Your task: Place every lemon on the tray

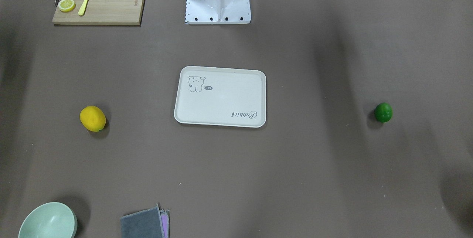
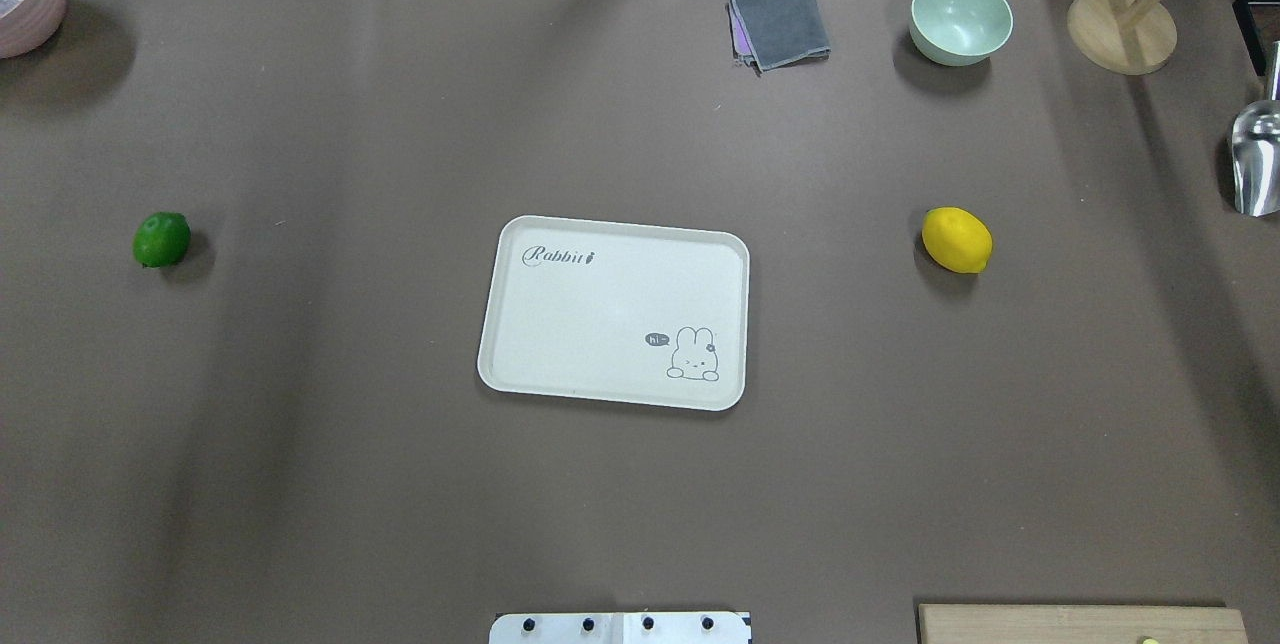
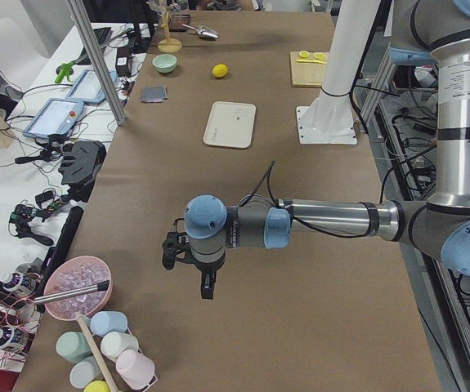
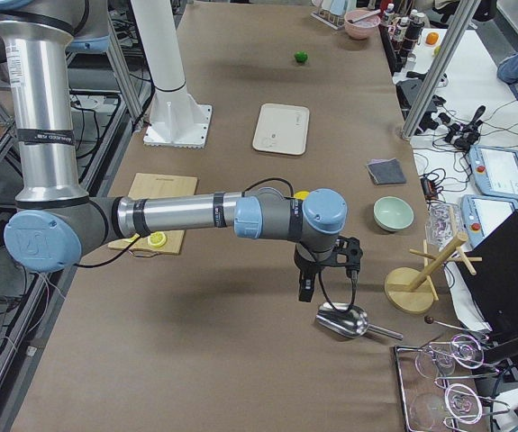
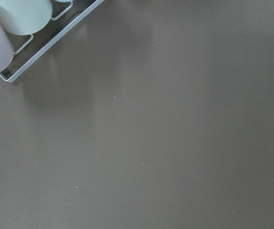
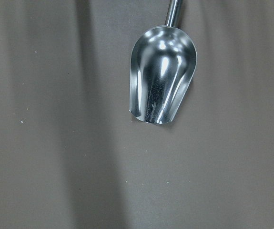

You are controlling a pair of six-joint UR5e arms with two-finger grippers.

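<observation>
Two grippers aloft: left gripper (image 3: 206,287), right gripper (image 4: 308,288) over scoop (image 6: 163,76); both open.

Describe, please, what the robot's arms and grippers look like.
Both the left arm and right arm are silver tubes with light-blue joint caps, black bands and a thin black cable along the forearm. The left gripper and right gripper are black.

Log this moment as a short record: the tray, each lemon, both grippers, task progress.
off-white rectangular tray: centre of brown table, nothing on it
yellow oval lemon: on table, robot's right of tray, apart
glossy green lemon: on table, robot's left of tray, apart
left gripper: above bare table; open
right gripper: above shiny metal scoop; open
progress: no lemon on tray yet
</observation>
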